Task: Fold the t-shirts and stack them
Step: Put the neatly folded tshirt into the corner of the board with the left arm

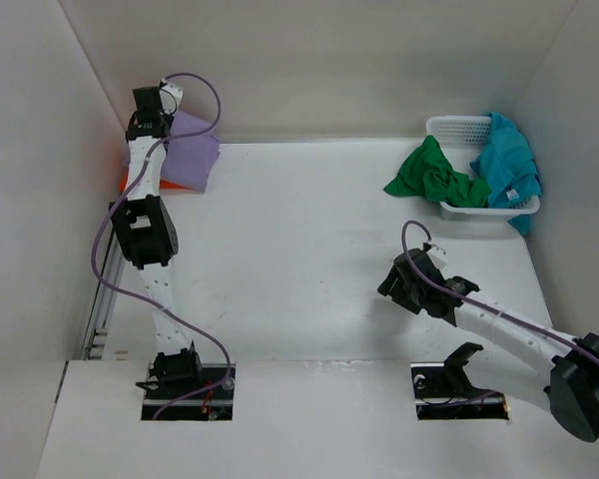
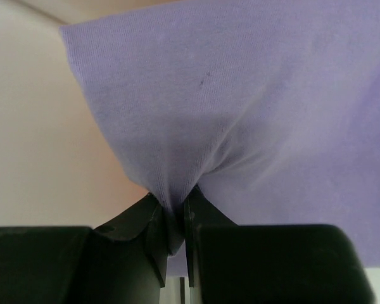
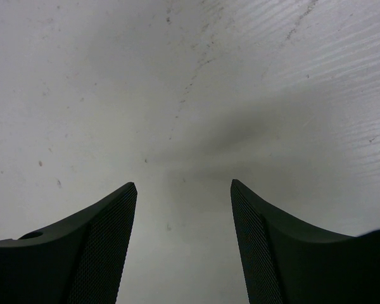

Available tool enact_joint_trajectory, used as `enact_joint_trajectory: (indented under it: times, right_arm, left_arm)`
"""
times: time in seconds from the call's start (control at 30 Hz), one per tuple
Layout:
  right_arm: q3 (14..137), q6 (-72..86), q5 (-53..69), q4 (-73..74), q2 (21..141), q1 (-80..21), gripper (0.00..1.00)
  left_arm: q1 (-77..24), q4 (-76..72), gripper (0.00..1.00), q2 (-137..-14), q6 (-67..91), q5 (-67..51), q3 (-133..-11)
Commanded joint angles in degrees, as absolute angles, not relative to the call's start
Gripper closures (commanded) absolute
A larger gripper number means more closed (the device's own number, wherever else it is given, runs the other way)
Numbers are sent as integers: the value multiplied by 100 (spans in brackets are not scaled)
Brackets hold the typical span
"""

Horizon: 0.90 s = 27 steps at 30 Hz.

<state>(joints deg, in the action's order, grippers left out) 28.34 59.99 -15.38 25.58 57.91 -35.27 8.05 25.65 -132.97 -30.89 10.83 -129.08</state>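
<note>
Now: left gripper pinches purple shirt in far corner

At the far left corner of the white surface (image 1: 299, 249), the left gripper (image 2: 177, 218) is clamped on a fold of the purple shirt (image 2: 240, 114), the cloth bunched between its closed jaws. A sliver of the orange shirt (image 1: 128, 181) peeps out at the purple one's near edge, beside the left arm (image 1: 148, 235). Well apart, on the near right, the right gripper (image 3: 183, 187) hangs over bare surface with its jaws spread wide and nothing between them. In the far right corner stands the basket (image 1: 454, 127): the green shirt (image 1: 434, 178) drapes over its left rim onto the surface, while the teal shirt (image 1: 507, 165) is heaped on its right side and spills over the rim.
</note>
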Motion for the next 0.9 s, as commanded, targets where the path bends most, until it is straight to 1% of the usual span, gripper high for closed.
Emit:
enact_joint_trajectory:
  times: [0.0, 0.03, 0.2, 0.27, 0.4, 0.57, 0.7, 0.8, 0.87]
  right_arm:
    - [3050, 5836, -1485, 2496, 5906, -3502, 34]
    - [3076, 5819, -1468, 2496, 5950, -3502, 34]
    - [3216, 5722, -1362, 2426, 6187, -3528, 34]
    - [3304, 5713, -1362, 2426, 6275, -3529, 34]
    - [3445, 5722, -1371, 2417, 6328, -3634, 33]
    - [3682, 5678, -1459, 2697, 5969, -3740, 34]
    - [4085, 5485, -1731, 3408, 5337, -3731, 34]
    - [4577, 5222, -1933, 4164, 4932, -3652, 34]
    - [5025, 5002, -2126, 4752, 4694, -3608, 34]
  left_arm:
    - [953, 2153, 89, -13569, -3305, 1239, -13446]
    - [1006, 2127, 85, -13692, -3331, 1283, -13569]
    - [1156, 1943, 56, -14185, -3831, 1818, -14176]
    - [1200, 1680, 49, -14168, -4068, 2047, -14124]
    - [1209, 1573, 45, -13678, -4122, 2057, -13616]
    - [937, 1652, 39, -12123, -3789, 1601, -11982]
    - [384, 2414, 35, -10630, -3411, 811, -10656]
    - [32, 3302, 34, -9942, -3051, 221, -10196]
    - [-135, 4022, 34, -9582, -2674, -384, -10012]
